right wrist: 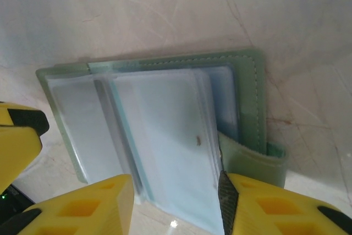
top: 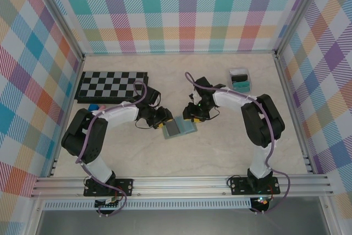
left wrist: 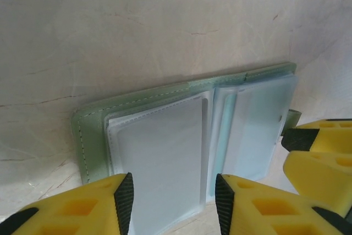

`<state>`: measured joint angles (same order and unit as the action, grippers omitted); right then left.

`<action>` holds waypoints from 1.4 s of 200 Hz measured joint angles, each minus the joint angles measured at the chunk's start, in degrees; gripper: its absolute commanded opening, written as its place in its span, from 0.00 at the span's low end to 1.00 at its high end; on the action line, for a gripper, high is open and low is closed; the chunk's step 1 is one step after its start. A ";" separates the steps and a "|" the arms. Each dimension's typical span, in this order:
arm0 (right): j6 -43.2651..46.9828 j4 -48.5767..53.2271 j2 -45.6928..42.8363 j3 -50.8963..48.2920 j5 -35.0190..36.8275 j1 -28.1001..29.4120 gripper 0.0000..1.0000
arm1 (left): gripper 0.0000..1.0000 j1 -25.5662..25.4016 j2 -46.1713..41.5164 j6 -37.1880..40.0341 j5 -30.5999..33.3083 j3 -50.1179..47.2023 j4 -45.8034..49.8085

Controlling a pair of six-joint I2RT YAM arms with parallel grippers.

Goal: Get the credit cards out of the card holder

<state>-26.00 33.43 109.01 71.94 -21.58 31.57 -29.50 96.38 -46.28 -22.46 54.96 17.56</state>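
Observation:
The card holder (top: 179, 129) lies open on the table between both arms, its sage-green cover (left wrist: 92, 138) down and its cloudy clear sleeves (left wrist: 165, 152) up. My left gripper (left wrist: 174, 202) hangs open just over its left half, one sleeve running between the fingertips. Over the other half my right gripper (right wrist: 176, 205) stands open, its right fingertip (right wrist: 226, 202) against a sleeve's edge beside the tab clasp (right wrist: 258, 163). A bluish flat piece (right wrist: 226, 100) lies under the sleeves. I cannot pick out the credit cards with certainty.
A chessboard (top: 113, 85) lies at the back left, with small blue and pink blocks (top: 96, 106) in front of it. A clear box (top: 240, 80) with teal and black contents stands at the back right. Plaid walls close in three sides.

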 measured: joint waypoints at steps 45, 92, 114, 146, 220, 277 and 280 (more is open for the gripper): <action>0.39 0.02 1.18 1.44 0.07 0.00 0.45 | 0.38 0.00 1.57 0.02 -0.46 -0.02 -0.02; 1.03 0.11 2.16 1.79 0.50 0.04 0.45 | 0.36 0.00 2.93 0.02 -0.66 -0.07 -0.09; 1.05 0.28 2.29 2.01 0.96 0.04 0.46 | 0.35 0.00 3.02 0.04 -0.66 -0.07 -0.17; 1.14 0.44 2.29 2.12 1.25 0.22 0.45 | 0.34 0.00 3.37 0.07 -0.63 -0.07 -0.22; 2.19 0.37 2.29 2.12 -2.08 1.11 0.43 | 0.32 0.00 3.65 0.28 -0.66 -0.07 -0.50; 2.95 -0.33 2.29 2.12 -6.67 1.49 0.44 | 0.32 0.00 3.65 0.66 -0.66 -0.09 -0.92; 2.95 -0.44 2.29 2.12 -6.97 1.49 0.44 | 0.32 0.00 3.65 0.66 -0.66 -0.09 -0.92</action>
<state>-23.05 32.99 111.31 74.06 -28.56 33.06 -29.50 100.03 -45.63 -23.11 54.87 16.64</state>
